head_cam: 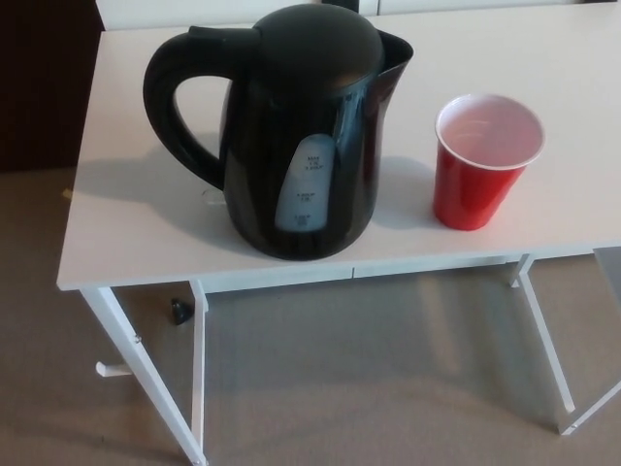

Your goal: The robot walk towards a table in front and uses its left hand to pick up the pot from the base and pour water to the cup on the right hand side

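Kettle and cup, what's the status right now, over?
Neither hand in view. Black electric kettle upright on white table, handle toward robot's left, untouched. Red plastic cup upright to its right, apart. Nothing between them.

A pot [296, 136] is standing upright on a table [126, 223], close to its near edge, handle pointing to picture left and spout to picture right. A cup [482, 160] is standing upright on the same table to the pot's right, apart from it. A small object [180, 311] is lying on the floor [369, 379] beneath the table's left side.
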Controlling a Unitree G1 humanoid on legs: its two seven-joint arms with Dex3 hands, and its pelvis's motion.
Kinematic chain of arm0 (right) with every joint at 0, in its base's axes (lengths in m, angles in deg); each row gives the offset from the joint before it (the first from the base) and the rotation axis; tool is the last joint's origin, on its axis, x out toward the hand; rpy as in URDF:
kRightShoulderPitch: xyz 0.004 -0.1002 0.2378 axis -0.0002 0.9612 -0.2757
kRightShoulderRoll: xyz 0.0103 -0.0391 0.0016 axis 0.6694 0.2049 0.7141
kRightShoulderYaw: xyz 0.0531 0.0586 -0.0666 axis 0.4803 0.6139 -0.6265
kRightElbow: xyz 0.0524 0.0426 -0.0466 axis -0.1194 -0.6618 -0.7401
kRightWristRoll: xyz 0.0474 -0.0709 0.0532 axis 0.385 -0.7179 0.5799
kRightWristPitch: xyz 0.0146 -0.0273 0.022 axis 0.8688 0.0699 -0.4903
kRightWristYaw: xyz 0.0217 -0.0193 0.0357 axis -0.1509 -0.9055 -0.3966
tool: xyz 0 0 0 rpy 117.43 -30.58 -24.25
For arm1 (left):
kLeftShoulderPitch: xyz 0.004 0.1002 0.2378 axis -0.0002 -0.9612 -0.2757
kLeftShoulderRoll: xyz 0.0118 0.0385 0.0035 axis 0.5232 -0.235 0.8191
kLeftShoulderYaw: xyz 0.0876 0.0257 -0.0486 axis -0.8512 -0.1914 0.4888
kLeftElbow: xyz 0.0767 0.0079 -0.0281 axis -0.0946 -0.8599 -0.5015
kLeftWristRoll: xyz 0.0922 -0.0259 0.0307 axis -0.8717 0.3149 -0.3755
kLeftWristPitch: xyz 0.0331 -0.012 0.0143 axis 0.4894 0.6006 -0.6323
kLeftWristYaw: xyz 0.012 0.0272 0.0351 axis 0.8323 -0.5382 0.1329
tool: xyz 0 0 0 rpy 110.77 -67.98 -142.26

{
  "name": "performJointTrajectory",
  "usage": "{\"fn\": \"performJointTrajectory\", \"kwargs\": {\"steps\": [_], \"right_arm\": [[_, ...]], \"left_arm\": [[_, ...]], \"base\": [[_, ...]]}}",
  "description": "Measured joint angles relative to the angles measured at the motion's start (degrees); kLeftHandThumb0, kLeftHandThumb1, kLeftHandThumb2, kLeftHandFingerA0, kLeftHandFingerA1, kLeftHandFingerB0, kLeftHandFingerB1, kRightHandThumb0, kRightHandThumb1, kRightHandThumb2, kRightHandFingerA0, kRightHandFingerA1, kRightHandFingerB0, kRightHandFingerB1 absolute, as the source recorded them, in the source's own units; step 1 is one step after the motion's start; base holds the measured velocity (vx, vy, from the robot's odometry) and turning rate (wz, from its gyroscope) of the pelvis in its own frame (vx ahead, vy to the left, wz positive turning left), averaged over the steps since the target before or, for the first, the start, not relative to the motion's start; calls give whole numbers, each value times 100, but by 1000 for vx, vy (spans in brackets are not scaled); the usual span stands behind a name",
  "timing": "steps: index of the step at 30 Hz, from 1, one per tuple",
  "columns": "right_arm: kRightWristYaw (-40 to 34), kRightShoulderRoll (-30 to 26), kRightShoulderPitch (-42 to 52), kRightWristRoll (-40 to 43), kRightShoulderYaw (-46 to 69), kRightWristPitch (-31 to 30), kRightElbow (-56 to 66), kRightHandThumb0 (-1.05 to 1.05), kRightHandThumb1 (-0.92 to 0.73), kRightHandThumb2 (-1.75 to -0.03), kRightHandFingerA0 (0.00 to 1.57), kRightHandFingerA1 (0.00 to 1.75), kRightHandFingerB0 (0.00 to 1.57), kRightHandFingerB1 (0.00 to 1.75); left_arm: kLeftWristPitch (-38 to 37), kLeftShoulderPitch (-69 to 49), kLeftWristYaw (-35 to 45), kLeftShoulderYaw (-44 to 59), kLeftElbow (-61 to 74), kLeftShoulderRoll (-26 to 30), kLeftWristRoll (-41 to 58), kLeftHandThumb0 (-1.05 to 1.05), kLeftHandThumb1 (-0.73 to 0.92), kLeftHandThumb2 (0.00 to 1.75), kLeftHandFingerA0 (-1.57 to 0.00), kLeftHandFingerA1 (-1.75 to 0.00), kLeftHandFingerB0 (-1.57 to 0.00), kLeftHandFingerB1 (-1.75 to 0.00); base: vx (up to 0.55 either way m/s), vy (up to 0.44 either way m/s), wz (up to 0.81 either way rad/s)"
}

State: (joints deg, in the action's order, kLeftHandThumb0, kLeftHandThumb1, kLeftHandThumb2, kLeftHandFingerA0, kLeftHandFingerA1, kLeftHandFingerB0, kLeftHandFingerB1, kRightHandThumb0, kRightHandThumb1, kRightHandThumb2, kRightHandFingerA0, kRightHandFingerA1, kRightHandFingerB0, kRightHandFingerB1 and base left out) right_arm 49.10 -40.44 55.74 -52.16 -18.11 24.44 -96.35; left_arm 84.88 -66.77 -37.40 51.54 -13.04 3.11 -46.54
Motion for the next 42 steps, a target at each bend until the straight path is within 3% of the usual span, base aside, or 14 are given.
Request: {"fn": "performJointTrajectory", "kwargs": {"steps": [2, 6, 7, 8, 9, 11, 12, 16, 17, 19, 20, 24, 26, 42], "right_arm": [[0, 0, -1, -5, -4, 0, -4, -33, -48, -65, 35, 69, 36, 52], [0, 0, -15, -13, -8, -1, 4, -33, -48, -67, 33, 68, 34, 51], [0, 0, -20, -13, -9, -1, 6, -32, -49, -66, 33, 67, 34, 51], [0, -1, -26, -17, -14, 0, 7, -32, -49, -66, 33, 67, 34, 51], [0, -3, -35, -30, -31, 0, 8, -27, -35, -92, 30, 65, 21, 57], [2, -5, -51, -38, -46, 5, 3, -33, -46, -68, 36, 74, 34, 53], [2, -8, -57, -43, -54, 18, -4, -35, -47, -66, 36, 73, 35, 53], [-20, -17, -69, -55, -60, 45, -56, -34, -41, -83, 35, 66, 31, 56], [-25, -14, -70, -55, -60, 44, -68, -28, -50, -69, 34, 67, 35, 51], [-38, -32, -90, -53, -54, 45, -75, -32, -41, -85, 35, 67, 32, 57], [-44, -44, -116, -52, -50, 49, -74, -33, -40, -85, 38, 69, 31, 57], [-59, -56, -108, -62, -78, 91, -57, -28, -50, -71, 34, 69, 33, 52], [-58, -57, -109, -62, -86, 103, -44, -31, -42, -85, 40, 70, 34, 58], [-115, -17, -327, -40, -94, 17, 3, -34, -42, -87, 34, 68, 34, 61]], "left_arm": [[0, -83, -45, -13, 193, -57, 2, -8, 51, 93, -34, -57, -15, -49], [0, -145, -64, -47, 271, -91, 1, -10, 49, 91, -42, -60, -17, -50], [0, -142, -72, -50, 261, -93, 1, -11, 65, 58, -56, -44, -30, -35], [-1, -136, -85, -51, 255, -94, 1, -11, 65, 58, -56, -44, -30, -35], [-1, -130, -109, -51, 252, -98, 1, -12, 66, 59, -56, -44, -30, -35], [-1, -130, -129, -55, 261, -104, 0, -13, 68, 59, -57, -45, -29, -35], [-1, -136, -144, -54, 305, -111, 2, -11, 52, 94, -44, -61, -16, -50], [1, -176, -196, -60, 431, -141, 1, -10, 51, 93, -46, -61, -15, -49], [1, -175, -202, -60, 453, -139, 3, -12, 66, 59, -56, -44, -27, -35], [-3, -140, -213, -68, 512, -139, 6, -12, 66, 59, -56, -44, -26, -34], [-2, -147, -217, -81, 516, -148, 4, -10, 50, 92, -46, -62, -16, -49], [-2, -176, -240, -91, 471, -171, 3, -11, 49, 92, -42, -60, -16, -49], [-1, -174, -249, -100, 475, -172, 3, -11, 50, 92, -44, -61, -14, -48], [-7, 68, -292, -170, 411, -76, 2, -12, 49, 92, -40, -59, -16, -49]], "base": [[0, 0, 0], [0, 0, 0], [0, 0, 0], [0, 0, 0], [0, 0, 0], [0, 0, 0], [0, 0, 0], [23, 7, 4], [42, 13, 14], [-33, 15, 24], [0, 0, 0], [25, 55, -3], [82, 168, -14], [94, 135, -5]]}}
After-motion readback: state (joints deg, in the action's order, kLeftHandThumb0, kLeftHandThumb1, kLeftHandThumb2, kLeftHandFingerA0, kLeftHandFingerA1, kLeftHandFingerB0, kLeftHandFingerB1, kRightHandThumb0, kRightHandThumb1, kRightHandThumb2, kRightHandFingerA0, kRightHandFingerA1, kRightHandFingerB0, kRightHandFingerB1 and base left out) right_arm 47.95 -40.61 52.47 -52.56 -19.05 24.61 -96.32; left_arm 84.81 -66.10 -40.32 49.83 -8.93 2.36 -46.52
